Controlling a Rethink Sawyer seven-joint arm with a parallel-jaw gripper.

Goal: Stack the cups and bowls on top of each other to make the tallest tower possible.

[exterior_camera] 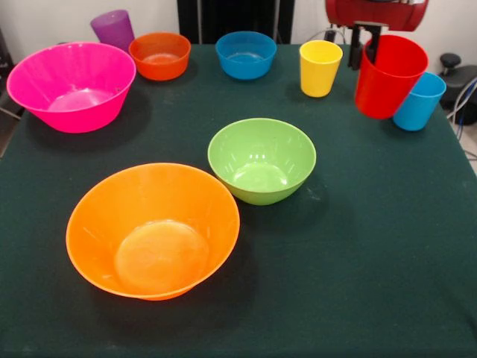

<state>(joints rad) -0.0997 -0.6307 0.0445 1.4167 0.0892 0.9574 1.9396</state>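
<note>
Dark green table [373, 283], white wall [45, 19].

The red and black arm [376, 13] comes down at the top right, only its red lower housing showing. Below it hangs the black gripper [365, 46], its dark fingers [356, 51] straddling the rim of the tilted red plastic cup [387, 78], which they grip.

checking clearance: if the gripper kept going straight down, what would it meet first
Probably the table, met by the held red plastic cup: the gripper hangs at its rim, one finger seemingly inside. Depth is unclear.
</note>
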